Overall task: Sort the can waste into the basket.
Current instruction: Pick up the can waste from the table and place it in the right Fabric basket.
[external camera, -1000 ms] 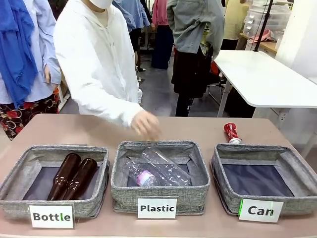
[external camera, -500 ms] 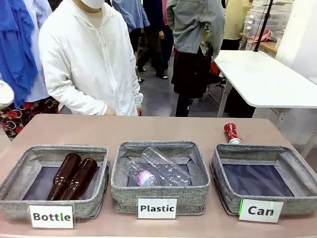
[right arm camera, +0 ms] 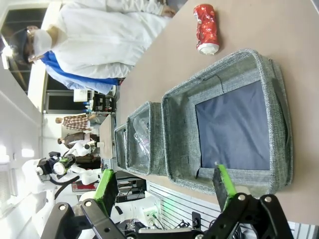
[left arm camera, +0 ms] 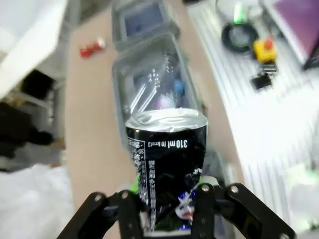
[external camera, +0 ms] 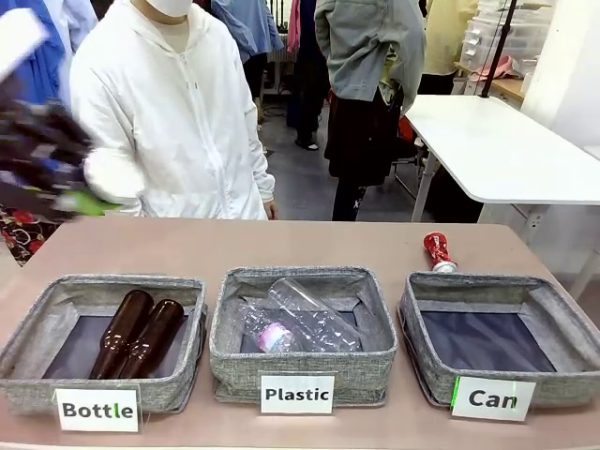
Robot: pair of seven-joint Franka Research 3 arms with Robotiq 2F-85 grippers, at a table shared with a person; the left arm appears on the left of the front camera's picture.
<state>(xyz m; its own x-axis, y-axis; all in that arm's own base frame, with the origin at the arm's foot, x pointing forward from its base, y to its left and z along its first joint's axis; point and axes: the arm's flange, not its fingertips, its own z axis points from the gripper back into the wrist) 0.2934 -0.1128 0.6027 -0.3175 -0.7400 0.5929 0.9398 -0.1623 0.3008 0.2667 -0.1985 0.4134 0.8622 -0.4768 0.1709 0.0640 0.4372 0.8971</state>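
My left gripper (left arm camera: 167, 194) is shut on a crushed black can (left arm camera: 167, 154), held tilted above the table. In the front view that gripper (external camera: 80, 197) is a blurred dark shape with a green pad, high at the far left. A crushed red can (external camera: 438, 251) lies on the table just behind the grey basket (external camera: 441, 375) labelled "Can", whose dark floor is bare. My right gripper (right arm camera: 165, 188) stands open short of the near rim of that basket (right arm camera: 174, 134), and the red can (right arm camera: 206, 27) lies beyond its far wall.
The middle bin (external camera: 234, 366) labelled "Plastic" holds clear bottles. The left bin (external camera: 28, 375) labelled "Bottle" holds two brown glass bottles. A person in a white jacket (external camera: 178, 112) stands at the far edge. A white table (external camera: 497, 150) stands behind on the right.
The person's hand has drawn back from the table. My left arm has swung into the front view at the upper left with the black can in its grip.
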